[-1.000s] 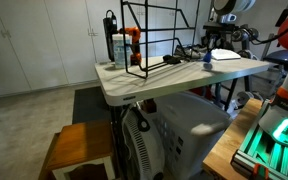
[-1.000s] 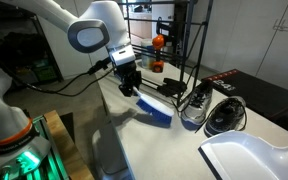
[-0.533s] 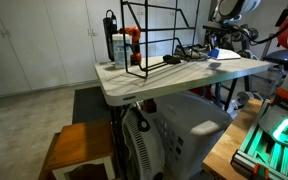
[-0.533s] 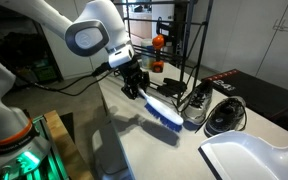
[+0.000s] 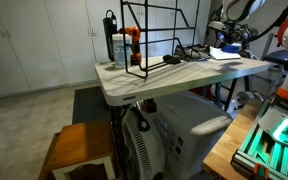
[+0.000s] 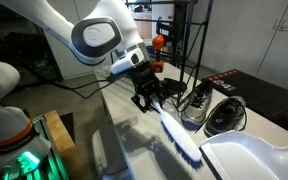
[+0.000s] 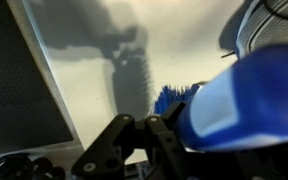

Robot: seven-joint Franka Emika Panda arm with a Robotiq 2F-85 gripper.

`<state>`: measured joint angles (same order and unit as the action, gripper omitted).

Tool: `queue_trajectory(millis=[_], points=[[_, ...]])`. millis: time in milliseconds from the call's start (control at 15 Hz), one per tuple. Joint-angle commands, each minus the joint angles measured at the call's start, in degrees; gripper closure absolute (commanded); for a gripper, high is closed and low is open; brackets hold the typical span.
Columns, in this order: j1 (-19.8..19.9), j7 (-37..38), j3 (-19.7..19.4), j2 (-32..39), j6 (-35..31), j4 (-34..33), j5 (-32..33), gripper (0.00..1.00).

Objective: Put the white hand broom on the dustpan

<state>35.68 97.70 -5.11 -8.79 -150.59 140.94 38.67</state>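
My gripper is shut on the handle end of the white hand broom, which has a white back and blue bristles. I hold it above the table, and it slants down toward the white dustpan at the near right table corner; its tip is close to the dustpan's edge. In the wrist view the broom fills the right side, blue bristles showing, with my gripper clamped on it. In an exterior view the arm and broom are small at the far end of the table.
A black wire rack stands at the back of the table beside bottles and an orange object. A black rounded device and cables lie just behind the broom. A wooden stool stands on the floor.
My gripper has carried the broom along the table toward the dustpan, and the broom now slants more steeply with its tip near the dustpan's edge.
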Motion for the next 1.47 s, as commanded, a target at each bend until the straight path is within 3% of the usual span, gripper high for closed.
queue_trajectory(millis=[0, 333, 667, 1400], points=[[-1.90, 12.80, -2.38, 7.70, 5.96, -6.80, 8.50, 0.98], [-8.45, 16.94, -8.55, 16.79, 11.24, -11.79, 7.94, 0.98], [-12.63, 17.22, -13.40, 24.46, 8.42, -16.87, 7.20, 0.98], [-15.36, 17.98, -17.87, 35.48, 0.67, -29.50, 4.02, 0.98]])
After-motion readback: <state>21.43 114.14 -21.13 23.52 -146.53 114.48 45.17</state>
